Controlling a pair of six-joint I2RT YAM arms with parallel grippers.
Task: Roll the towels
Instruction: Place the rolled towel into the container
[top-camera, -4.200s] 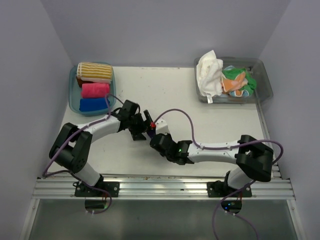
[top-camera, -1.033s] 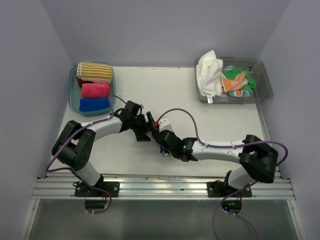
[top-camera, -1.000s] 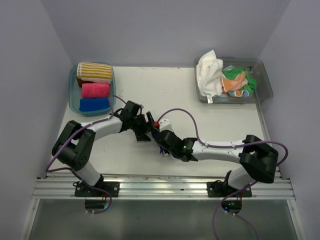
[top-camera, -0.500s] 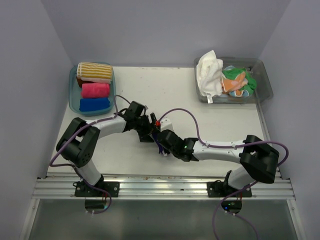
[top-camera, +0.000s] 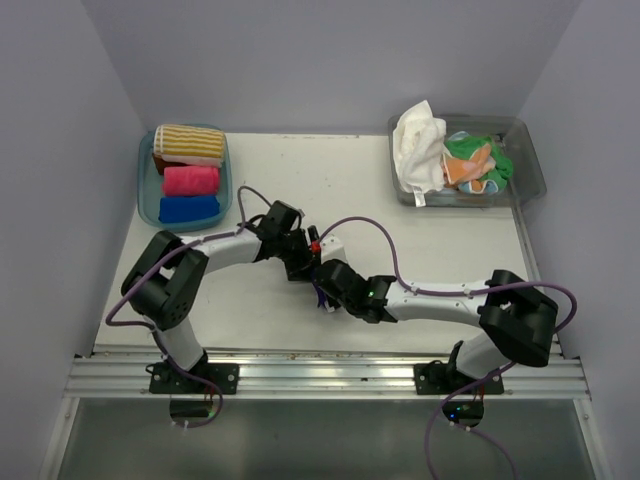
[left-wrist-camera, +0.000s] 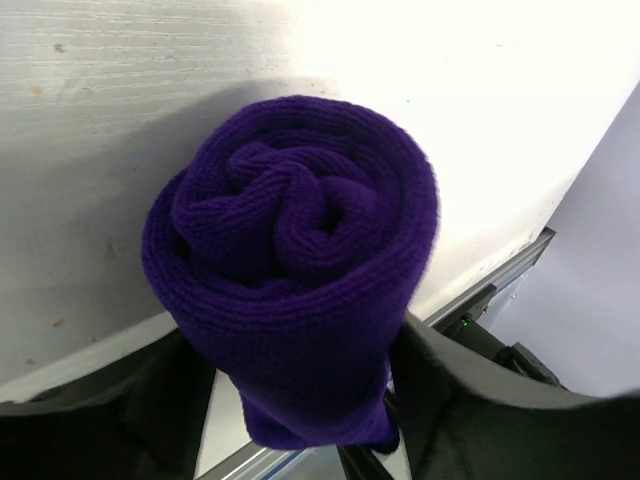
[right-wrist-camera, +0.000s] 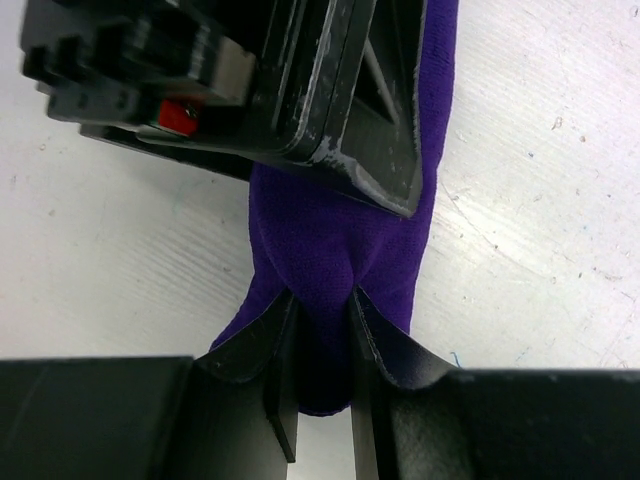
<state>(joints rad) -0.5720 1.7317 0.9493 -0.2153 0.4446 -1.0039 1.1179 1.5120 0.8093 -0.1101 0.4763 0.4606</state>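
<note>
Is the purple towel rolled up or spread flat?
Rolled up: the left wrist view shows the purple towel as a tight cylinder with a spiral end.

White table (top-camera: 330, 175), surface scuffed, enclosed on three sides by plain pale lilac walls (top-camera: 320, 60). Metal rail (top-camera: 330, 375) along its near edge. Light even, shadows soft.

I am in a robot test lab. My two arms (top-camera: 430, 297) are bolted to a metal rail (top-camera: 320, 376) behind my jaws, on a white table (top-camera: 340, 190) with plain pale walls (top-camera: 330, 60) all around.
</note>
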